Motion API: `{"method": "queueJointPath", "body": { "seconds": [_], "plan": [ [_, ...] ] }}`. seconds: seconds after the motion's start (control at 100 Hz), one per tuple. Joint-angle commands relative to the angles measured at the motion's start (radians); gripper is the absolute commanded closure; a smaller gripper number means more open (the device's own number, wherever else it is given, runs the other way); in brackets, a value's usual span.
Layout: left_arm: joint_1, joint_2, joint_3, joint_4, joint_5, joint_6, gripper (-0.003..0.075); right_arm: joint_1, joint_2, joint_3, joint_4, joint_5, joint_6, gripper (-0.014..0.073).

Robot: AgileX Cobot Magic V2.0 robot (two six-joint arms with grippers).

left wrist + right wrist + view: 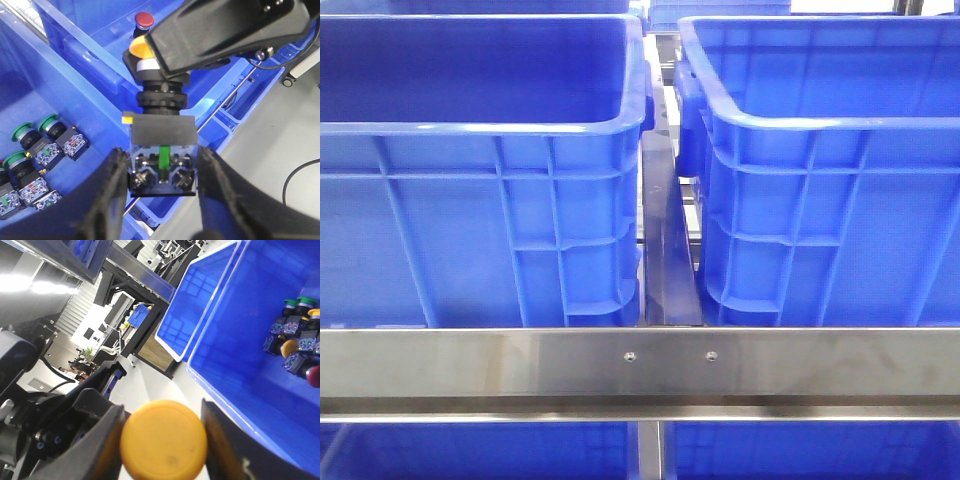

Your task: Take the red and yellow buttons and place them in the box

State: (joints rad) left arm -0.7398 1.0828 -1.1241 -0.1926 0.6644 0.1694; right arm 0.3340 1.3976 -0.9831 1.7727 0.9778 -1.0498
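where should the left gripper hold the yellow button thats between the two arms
Best on the square black contact block at the tail end, left gripper fingers on its two flat opposite sides, approaching end-on. The yellow button has a domed cap, already taken by the right gripper, and the ribbed round collar would likely slip.

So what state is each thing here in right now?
yellow button: held in the air between both grippers.
right gripper: shut on the button's yellow cap.
left gripper: shut on its contact block.
green buttons: lying loose in a blue bin.
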Motion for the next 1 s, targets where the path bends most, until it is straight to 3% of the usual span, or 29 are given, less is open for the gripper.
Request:
{"method": "queueJointPath", "body": {
  "seconds": [0.0, 0.08, 0.15, 0.33, 0.54, 0.73, 0.99],
  "plan": [
    [-0.008, -0.021, -0.031, -0.016, -0.068, -0.002, 0.04, 0.001, -0.028, -0.031, 0.111, 0.049, -0.005, 0.0479],
    [-0.008, -0.021, -0.031, -0.016, -0.068, -0.002, 0.0262, 0.001, -0.028, -0.031, 0.111, 0.045, -0.005, 0.0479],
    [-0.008, -0.021, -0.031, -0.016, -0.068, -0.002, 0.0215, 0.0, -0.028, -0.031, 0.111, 0.042, -0.005, 0.0479],
    [-0.008, -0.029, -0.031, -0.01, -0.068, -0.002, 0.0216, -0.026, -0.033, -0.031, 0.111, 0.009, -0.006, 0.0479],
    [0.05, -0.042, -0.029, -0.005, -0.068, -0.002, 0.0216, -0.13, -0.056, -0.031, 0.111, 0.003, -0.021, 0.0479],
    [0.199, -0.067, -0.007, -0.005, -0.077, -0.009, 0.0216, -0.219, -0.093, -0.031, 0.11, 0.029, -0.021, 0.0479],
    [0.42, -0.194, 0.105, -0.005, -0.109, -0.032, 0.0216, -0.264, -0.114, -0.031, 0.085, 0.045, -0.021, 0.0479]
  ]
}}
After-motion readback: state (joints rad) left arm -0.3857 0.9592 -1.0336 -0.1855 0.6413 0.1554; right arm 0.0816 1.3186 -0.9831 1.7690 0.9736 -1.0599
